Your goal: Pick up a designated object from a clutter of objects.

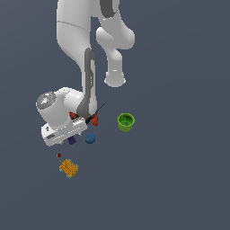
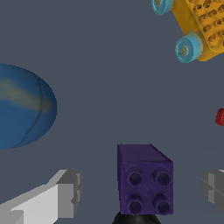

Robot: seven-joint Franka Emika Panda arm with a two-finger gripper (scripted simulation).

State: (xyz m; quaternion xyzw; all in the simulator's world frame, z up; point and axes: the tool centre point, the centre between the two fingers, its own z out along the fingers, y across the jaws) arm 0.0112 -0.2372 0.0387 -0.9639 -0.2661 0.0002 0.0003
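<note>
Hovering low over the dark grey floor (image 1: 179,188), the white Panda gripper (image 1: 72,138) is in the approach step, just before the grasp: in the wrist view its two grey fingers (image 2: 68,192) stand wide apart, one on each side of the small dark purple studded block (image 2: 144,179), and neither finger touches it, so the jaws are open and hold nothing. The purple block is the landmark for the other places. It sits on the floor directly under the hand, and in the exterior view only a small part of it shows below the white hand. The blue ball with a pale stripe (image 1: 90,139) lies just beside the block, outside one finger. The orange-yellow perforated block with light blue wheels (image 1: 68,168) lies farther from the block, and the tiny dark red piece (image 1: 59,155) is between them, a little aside. The green cup (image 1: 126,121) is well apart, beyond the ball. The orange-red and black power drill (image 1: 92,117) is mostly hidden behind the arm. In my judgement the next move needs a short straight descent, keeping the block centred, then closing on its flat sides; the finger near the ball must not push it.
</note>
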